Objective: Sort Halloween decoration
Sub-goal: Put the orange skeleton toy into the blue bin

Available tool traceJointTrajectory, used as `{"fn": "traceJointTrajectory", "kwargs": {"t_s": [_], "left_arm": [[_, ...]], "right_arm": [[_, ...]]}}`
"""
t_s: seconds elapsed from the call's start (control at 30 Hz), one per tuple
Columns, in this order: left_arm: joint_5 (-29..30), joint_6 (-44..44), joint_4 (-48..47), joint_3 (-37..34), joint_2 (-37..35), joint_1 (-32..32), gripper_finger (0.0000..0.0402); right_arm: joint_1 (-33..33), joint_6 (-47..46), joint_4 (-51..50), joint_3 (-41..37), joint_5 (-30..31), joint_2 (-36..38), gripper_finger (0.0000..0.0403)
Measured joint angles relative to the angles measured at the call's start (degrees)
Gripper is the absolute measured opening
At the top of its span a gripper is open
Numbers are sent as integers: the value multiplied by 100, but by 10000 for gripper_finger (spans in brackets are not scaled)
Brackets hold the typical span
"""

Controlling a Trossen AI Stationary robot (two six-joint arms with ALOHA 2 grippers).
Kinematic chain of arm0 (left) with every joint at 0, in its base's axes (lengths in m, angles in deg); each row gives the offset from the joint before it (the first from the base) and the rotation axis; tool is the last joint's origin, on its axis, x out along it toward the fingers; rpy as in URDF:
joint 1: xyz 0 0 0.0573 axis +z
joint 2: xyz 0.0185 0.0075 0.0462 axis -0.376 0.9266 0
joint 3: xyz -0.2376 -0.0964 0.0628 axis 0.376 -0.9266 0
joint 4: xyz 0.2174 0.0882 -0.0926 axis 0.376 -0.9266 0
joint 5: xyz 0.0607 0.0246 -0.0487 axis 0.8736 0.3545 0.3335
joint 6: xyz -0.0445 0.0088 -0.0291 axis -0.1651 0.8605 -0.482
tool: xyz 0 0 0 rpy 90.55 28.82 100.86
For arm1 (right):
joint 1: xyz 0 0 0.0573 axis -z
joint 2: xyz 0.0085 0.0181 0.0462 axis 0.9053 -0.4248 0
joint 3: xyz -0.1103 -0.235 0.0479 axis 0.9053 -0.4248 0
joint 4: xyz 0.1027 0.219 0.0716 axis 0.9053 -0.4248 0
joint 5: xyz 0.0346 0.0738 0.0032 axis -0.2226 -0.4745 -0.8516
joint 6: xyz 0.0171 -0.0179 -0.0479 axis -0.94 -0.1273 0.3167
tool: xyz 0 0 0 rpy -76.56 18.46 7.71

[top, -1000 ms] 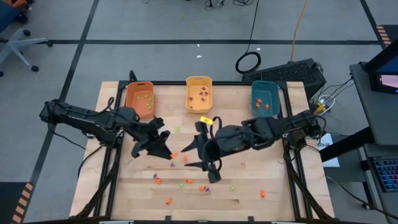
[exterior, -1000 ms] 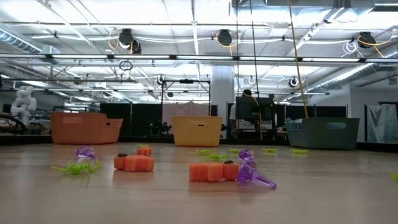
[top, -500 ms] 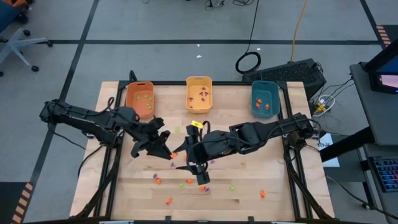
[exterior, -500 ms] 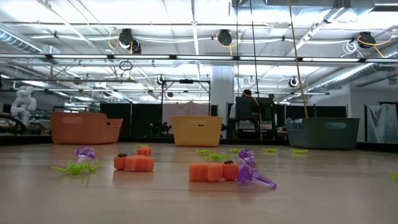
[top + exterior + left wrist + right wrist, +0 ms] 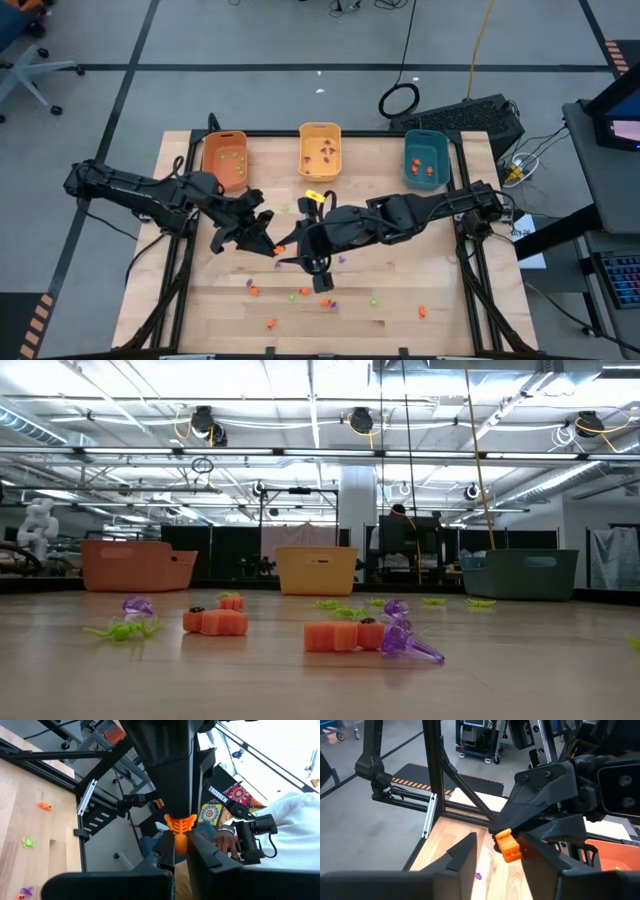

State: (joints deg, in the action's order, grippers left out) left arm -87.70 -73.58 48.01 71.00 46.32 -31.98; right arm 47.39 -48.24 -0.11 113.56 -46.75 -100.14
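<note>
Gripping an orange trinket [image 5: 179,827] between the left gripper [image 5: 268,243] fingers, clamped tight on it, in front of the yellow bin [image 5: 320,150] and a little toward the orange bin [image 5: 224,158]; holding it above the worktop [image 5: 450,290], its ribbed end sticking out past the fingertips; reaching toward it with the right gripper [image 5: 292,263], just beside the left gripper on the side toward the teal bin; keeping the right fingers [image 5: 465,851] apart, one on each side of the orange trinket [image 5: 508,845], not touching it in the right wrist view.

Lying scattered on the worktop well in front of the yellow bin: more Halloween decoration [image 5: 297,294], orange, light green and purple pieces; showing in the low view as orange blocks [image 5: 343,635], a purple piece [image 5: 408,644] touching them and a light green spider [image 5: 124,628]; resting inside the bins already: green pieces in the orange bin, darker pieces in the yellow bin, orange pieces in the teal bin [image 5: 426,158]; standing in a row at the far edge of the worktop, the yellow bin in the middle.
</note>
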Motion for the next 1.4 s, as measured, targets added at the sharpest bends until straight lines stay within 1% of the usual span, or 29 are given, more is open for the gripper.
{"fn": "traceJointTrajectory", "kwargs": {"t_s": [0.3, 0.5, 0.63, 0.9, 1.03, 1.13, 1.27, 1.4], "left_arm": [[2, 4, -4, 0, 0, -2, 18], [0, 19, -7, 0, 0, -2, 18], [75, 11, -18, 0, 2, -2, 36], [456, 7, 20, 0, 2, 4, 124], [684, 17, 26, 0, 2, 2, 153], [973, 20, 34, 0, 2, 2, 163], [1384, 55, 39, 0, 2, 7, 164], [1604, 73, 54, 0, 2, 7, 164]], "right_arm": [[7, 0, -2, 0, -9, -3, 48], [6, 0, -7, 1, -24, -3, 12], [11, 4, -73, 1, -23, -3, 7], [22, -72, -251, 1, -42, 26, 8], [22, -197, -447, -1, -39, 146, 8], [24, -326, -642, -1, -37, 310, 8], [26, -523, -977, -1, -33, 635, 8], [55, -763, -1352, -1, -13, 1118, 8]]}}
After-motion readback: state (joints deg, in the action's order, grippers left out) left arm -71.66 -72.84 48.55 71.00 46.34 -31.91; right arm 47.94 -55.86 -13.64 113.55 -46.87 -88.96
